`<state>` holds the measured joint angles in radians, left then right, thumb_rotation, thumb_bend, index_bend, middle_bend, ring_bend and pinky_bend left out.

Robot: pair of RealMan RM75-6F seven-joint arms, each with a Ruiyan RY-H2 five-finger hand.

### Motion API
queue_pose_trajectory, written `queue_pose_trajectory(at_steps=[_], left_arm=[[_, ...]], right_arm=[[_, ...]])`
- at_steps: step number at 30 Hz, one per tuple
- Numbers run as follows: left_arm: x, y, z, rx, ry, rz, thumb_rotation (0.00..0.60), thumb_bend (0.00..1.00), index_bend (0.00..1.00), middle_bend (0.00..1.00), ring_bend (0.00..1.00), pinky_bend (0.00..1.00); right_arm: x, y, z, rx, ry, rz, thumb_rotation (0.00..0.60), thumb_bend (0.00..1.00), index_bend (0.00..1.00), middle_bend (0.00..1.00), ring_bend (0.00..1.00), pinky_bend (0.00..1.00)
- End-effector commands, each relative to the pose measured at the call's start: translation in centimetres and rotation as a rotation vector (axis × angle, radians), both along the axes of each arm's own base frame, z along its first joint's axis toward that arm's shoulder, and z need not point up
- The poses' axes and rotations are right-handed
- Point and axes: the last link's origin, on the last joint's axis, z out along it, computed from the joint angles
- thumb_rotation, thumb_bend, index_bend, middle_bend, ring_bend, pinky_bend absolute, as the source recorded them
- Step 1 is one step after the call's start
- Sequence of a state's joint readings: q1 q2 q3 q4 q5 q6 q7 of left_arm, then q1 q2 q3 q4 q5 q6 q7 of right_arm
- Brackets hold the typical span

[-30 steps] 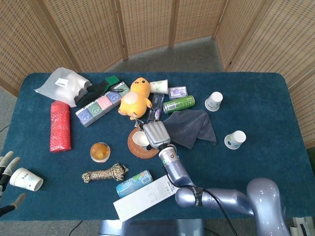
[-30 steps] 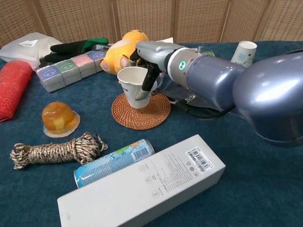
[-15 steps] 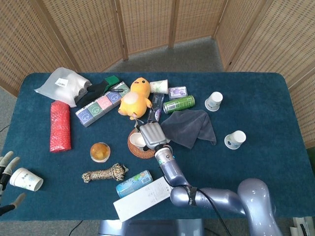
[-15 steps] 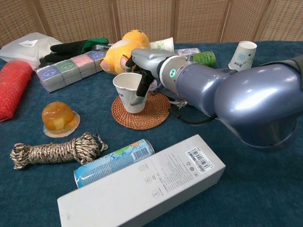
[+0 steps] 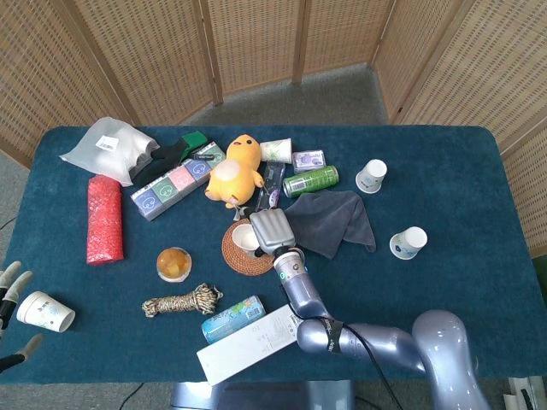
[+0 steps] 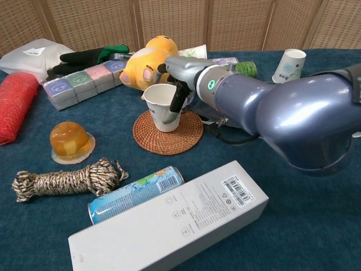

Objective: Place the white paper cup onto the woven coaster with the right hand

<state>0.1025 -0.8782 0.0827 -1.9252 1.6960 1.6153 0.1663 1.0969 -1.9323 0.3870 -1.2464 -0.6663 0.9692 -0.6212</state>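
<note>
Since half a second ago the white paper cup (image 6: 162, 107) has shifted right toward the woven coaster's (image 6: 168, 132) middle — upright, base touching; right hand (image 6: 179, 84) fingers grip its rim side.

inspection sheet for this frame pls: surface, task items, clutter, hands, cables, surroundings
Surface: table covered in dark blue cloth.
Task items: white paper cup upright on the woven coaster, tilted a little.
Clutter: yellow plush, grey cloth, green can, blue can, white box, rope bundle, jelly cup, red roll, other paper cups.
Hands: right hand grips the white paper cup, fingers over its rim; left hand at the table edge, fingers apart beside another cup, contact unclear.
Cables: black cable along the right arm.
Surroundings: woven screens, grey floor.
</note>
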Motion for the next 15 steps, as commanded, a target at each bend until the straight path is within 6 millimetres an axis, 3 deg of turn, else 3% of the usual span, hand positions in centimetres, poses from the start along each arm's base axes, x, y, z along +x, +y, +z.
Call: queue_pose_trajectory(at_steps=[1,7,15], left_arm=[[0.0,0.0,-0.1,-0.004,0.001,-0.002,0.6,0.27,0.0,0.0,0.0,0.0],[0.1,-0.1,-0.1,-0.003,0.001,-0.007,0.6,0.27,0.0,0.0,0.0,0.0],[0.2,-0.3,0.2,0.002,-0.008,-0.014,0.6,0.27,0.0,0.0,0.0,0.0]], right_arm=[[0.2,0.0,0.3,-0.003,-0.008,0.002,0.6,0.01,0.01,0.35,0.41,0.37],[0.7,0.3,1.1,-0.002,-0.038,-0.002,0.6,0.0,0.0,0.15,0.37,0.36],[0.4,1.7,3.6,-0.027,-0.078,0.045,0.6,0.0,0.0,0.11,0.37,0.34]])
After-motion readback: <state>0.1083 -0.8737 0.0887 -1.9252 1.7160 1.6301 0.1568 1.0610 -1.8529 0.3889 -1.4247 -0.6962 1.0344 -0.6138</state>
